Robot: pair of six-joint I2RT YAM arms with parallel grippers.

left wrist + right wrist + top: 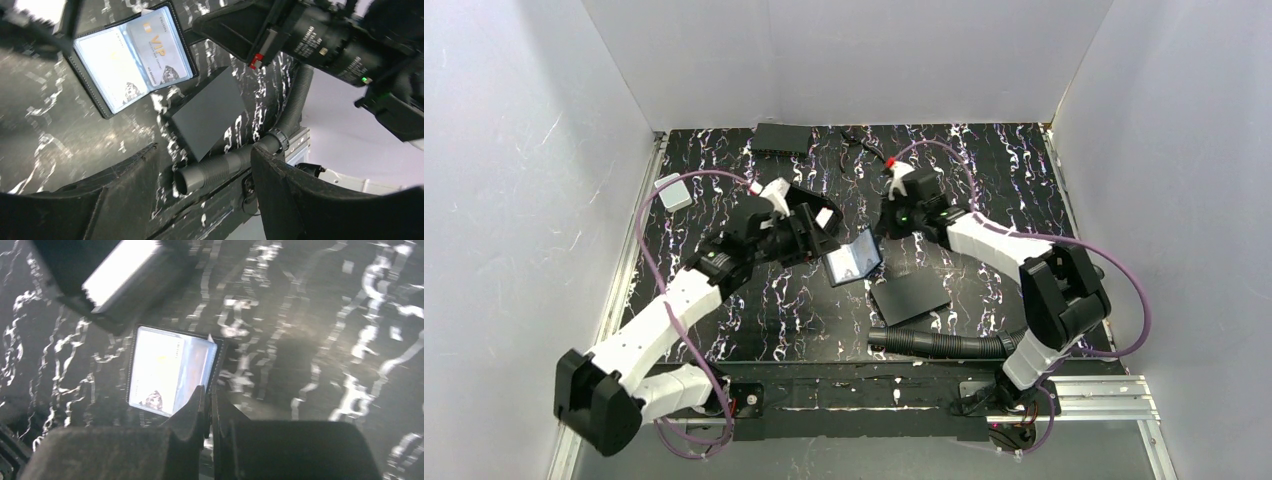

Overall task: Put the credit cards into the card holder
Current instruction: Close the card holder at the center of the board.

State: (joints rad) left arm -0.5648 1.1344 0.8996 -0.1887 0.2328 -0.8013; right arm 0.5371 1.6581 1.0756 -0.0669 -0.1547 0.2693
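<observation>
My left arm and my right arm are built alike: smooth white shells for the links and blocky black housings at the joints, with the bulkiest black housing on the right. A thin purple cable loops loose along the left arm, and a second purple cable along the right. Each wrist carries a small white bracket tipped with red. On my right wrist's black cylindrical motor I can see fine white lettering, a red clip and a tiny green light. The fingers of my left gripper are thick, matte black and rough-surfaced. My right gripper has the same dark, wedge-shaped build.
</observation>
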